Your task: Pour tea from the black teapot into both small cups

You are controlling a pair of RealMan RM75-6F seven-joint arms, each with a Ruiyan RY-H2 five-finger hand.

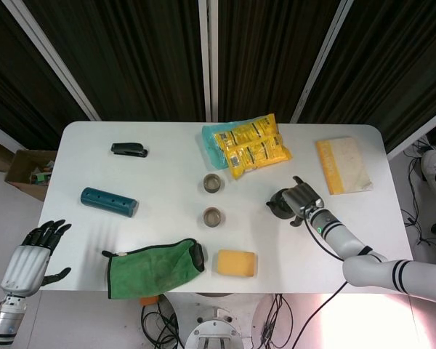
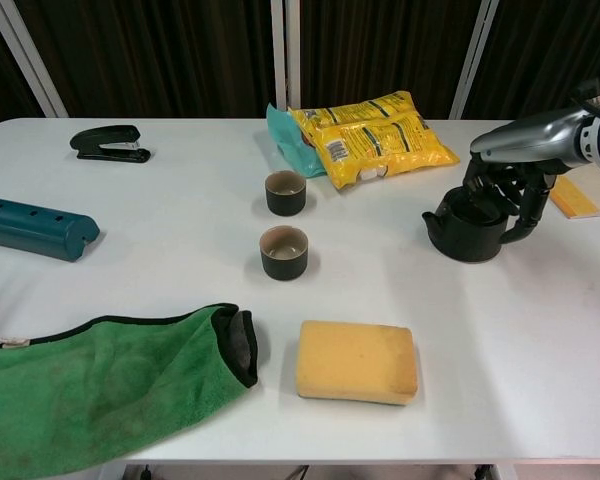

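Black teapot [image 2: 467,228] sat right of two small cups [image 2: 284,222], right hand [image 2: 510,186] wrapped over its top, grasping it, left hand [image 1: 30,253] empty with fingers spread off the table, yellow snack bags [image 2: 375,136] behind, sponge [image 2: 357,361] in front.

The right hand [image 2: 515,175] covers the top of the black teapot [image 2: 467,226]; the lid and handle are hidden under its fingers [image 2: 525,205], and whether they actually grip the handle cannot be determined. In the head view the teapot is only partly concealed beneath the hand. The teapot contents are not visible.

In the chest view, the green cloth [image 2: 100,385] is cut off at the 7 o'clock corner, the teal cylinder [image 2: 35,228] at the 9 o'clock edge, and the yellow booklet [image 2: 585,195] at the 3 o'clock edge.

The left hand [image 1: 30,258] appears only in the head view, at 8 o'clock; its forearm is cropped.

Print on the yellow snack bags [image 2: 375,135] is too small to read.
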